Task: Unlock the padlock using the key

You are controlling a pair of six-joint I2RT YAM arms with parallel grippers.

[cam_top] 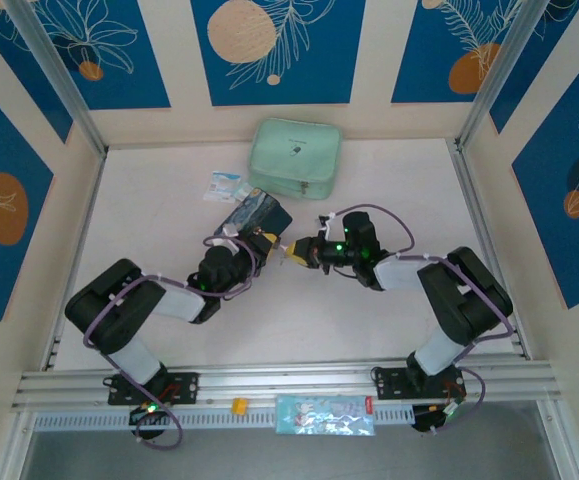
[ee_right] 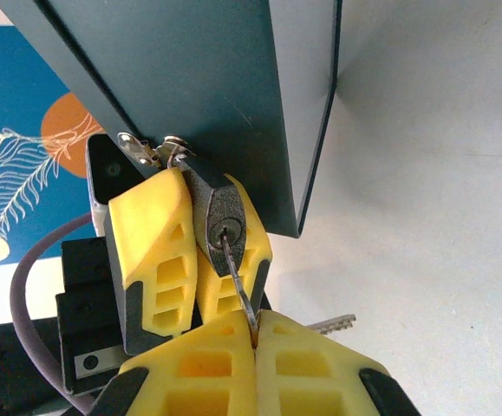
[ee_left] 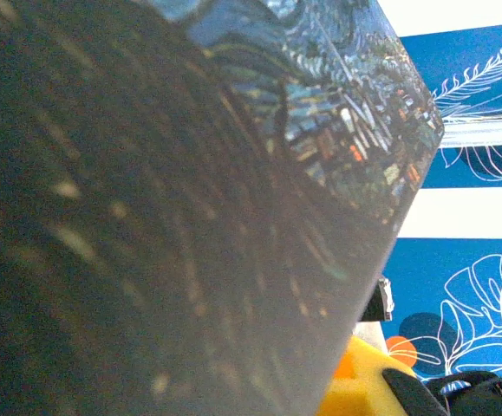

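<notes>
The padlock [ee_right: 222, 212], small and dark, sits between the yellow fingers of my left gripper [ee_right: 200, 199], which is shut on it. Its silvery shackle [ee_right: 174, 144] reaches up to a metal hasp on the dark blue tin [ee_right: 224, 78]. My right gripper [ee_right: 255, 325] is shut on the key [ee_right: 236, 276], whose thin blade is in the keyhole on the padlock's face. A second key [ee_right: 330, 325] sticks out sideways behind the right fingers. In the top view the left gripper [cam_top: 270, 246] and right gripper [cam_top: 304, 252] meet tip to tip at mid-table beside the tin [cam_top: 259, 212].
A mint-green pouch [cam_top: 296, 157] lies at the back of the table, with white-and-blue packets [cam_top: 224, 186] to its left. The tin's painted side [ee_left: 320, 113] looms close in the left wrist view. A packet [cam_top: 324, 413] and a small yellow piece [cam_top: 238, 405] rest on the front rail.
</notes>
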